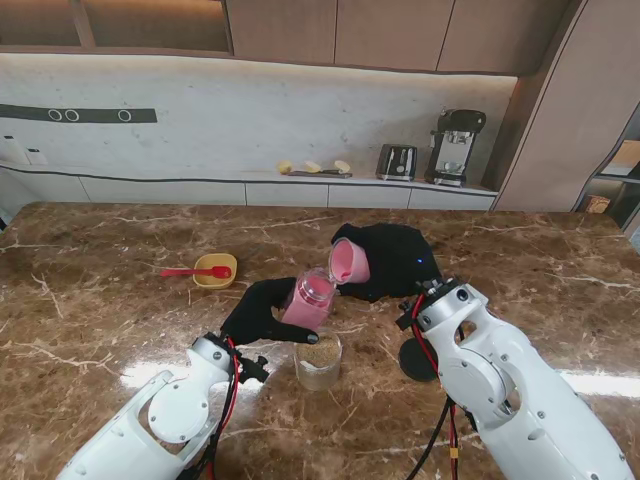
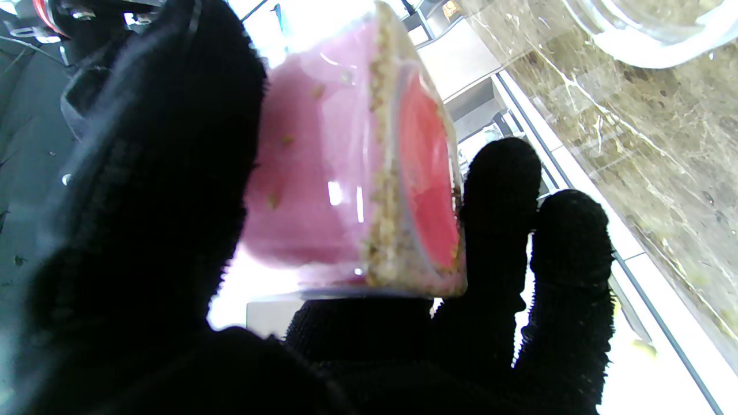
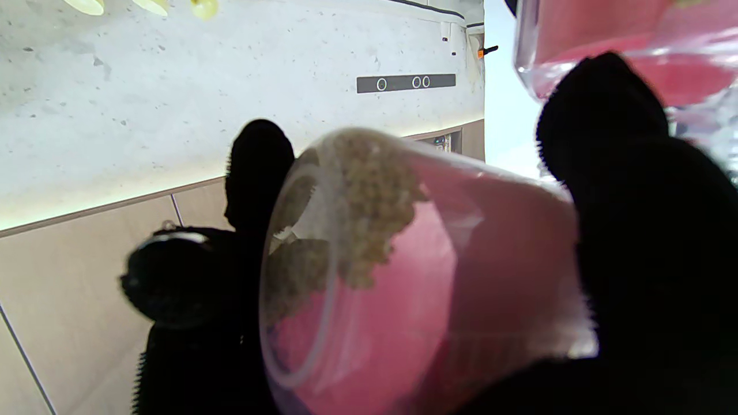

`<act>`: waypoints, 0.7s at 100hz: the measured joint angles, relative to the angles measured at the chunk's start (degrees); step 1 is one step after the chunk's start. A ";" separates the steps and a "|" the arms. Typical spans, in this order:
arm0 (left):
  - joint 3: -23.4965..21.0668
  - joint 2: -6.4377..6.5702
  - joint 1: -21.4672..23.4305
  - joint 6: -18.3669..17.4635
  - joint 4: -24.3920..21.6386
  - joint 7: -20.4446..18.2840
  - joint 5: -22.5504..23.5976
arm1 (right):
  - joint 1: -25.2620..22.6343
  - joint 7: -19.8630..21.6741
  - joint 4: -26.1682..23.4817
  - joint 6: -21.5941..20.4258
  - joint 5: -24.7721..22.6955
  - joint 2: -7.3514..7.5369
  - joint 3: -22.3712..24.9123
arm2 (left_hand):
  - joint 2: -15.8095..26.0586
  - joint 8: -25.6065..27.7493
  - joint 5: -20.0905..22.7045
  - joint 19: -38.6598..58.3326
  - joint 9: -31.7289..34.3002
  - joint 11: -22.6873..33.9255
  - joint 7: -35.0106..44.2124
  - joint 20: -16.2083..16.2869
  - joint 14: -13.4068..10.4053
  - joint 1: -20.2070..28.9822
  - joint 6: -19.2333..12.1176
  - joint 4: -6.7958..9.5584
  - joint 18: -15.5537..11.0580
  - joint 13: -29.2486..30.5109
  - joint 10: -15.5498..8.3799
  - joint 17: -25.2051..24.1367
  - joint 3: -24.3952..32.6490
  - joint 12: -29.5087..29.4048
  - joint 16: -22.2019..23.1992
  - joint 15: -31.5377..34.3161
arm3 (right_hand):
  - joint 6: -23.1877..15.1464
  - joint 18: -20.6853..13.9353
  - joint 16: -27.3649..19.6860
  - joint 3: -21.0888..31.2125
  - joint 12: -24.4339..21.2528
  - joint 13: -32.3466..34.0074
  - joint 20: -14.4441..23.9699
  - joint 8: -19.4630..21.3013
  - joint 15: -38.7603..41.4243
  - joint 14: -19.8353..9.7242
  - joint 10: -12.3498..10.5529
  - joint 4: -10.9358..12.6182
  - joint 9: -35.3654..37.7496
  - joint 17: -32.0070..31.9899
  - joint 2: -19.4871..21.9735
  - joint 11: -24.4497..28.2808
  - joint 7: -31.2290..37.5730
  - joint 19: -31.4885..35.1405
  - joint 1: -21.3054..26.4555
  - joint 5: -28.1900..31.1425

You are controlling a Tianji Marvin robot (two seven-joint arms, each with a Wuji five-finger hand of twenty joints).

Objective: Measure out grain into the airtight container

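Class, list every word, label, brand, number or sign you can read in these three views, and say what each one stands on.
No readable text in any view.
Dark wall strip: only three white ring marks, no letters.
Coffee machine and toaster: any branding too small to read.
Pink containers: no label visible.

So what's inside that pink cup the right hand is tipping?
Pale grain clings near the rim of the pink cup in the right hand. The black glove hides the cup's base, so anything deeper is unseen.

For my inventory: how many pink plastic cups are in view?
1: a pink plastic cup tilted in the right hand; the left hand holds a pink jar.
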 measured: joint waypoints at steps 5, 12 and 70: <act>0.00 0.00 -0.02 -0.05 0.04 0.00 0.00 | 0.03 -0.02 0.04 -0.08 -0.01 0.03 -0.03 | 0.00 0.00 0.00 0.00 0.00 0.00 0.00 0.00 0.00 0.00 0.00 0.00 0.00 0.00 0.00 0.00 0.00 0.00 0.00 0.00 | 0.00 -0.06 0.00 0.00 0.00 0.02 0.00 -0.05 0.00 -0.03 0.00 0.00 0.00 0.16 0.00 0.00 0.00 0.00 0.00 0.00; 0.00 0.00 -0.05 -0.09 0.08 0.00 0.00 | 0.06 0.04 0.04 -0.09 -0.05 0.06 -0.04 | 0.00 0.00 0.00 0.00 0.00 0.00 0.00 0.00 0.00 0.00 0.00 0.00 0.00 0.00 0.00 0.00 0.00 0.00 0.00 0.00 | 0.00 -0.12 0.00 0.00 0.00 0.05 0.00 -0.07 0.00 -0.07 0.00 0.00 0.00 0.21 0.00 0.00 0.00 0.00 0.00 0.00; 0.31 0.00 -0.36 -0.63 1.00 0.14 0.13 | 2.61 -1.01 0.06 -1.07 -10.19 1.34 -1.18 | 0.00 0.01 0.03 0.00 0.32 0.00 0.00 0.01 0.00 0.00 0.04 -0.02 0.00 0.01 0.00 0.00 0.00 0.03 0.00 0.00 | 0.01 -1.11 0.00 0.00 0.00 0.56 0.00 -0.79 0.00 -1.00 -0.68 -0.02 0.01 1.03 0.31 0.01 0.02 0.00 0.00 -0.07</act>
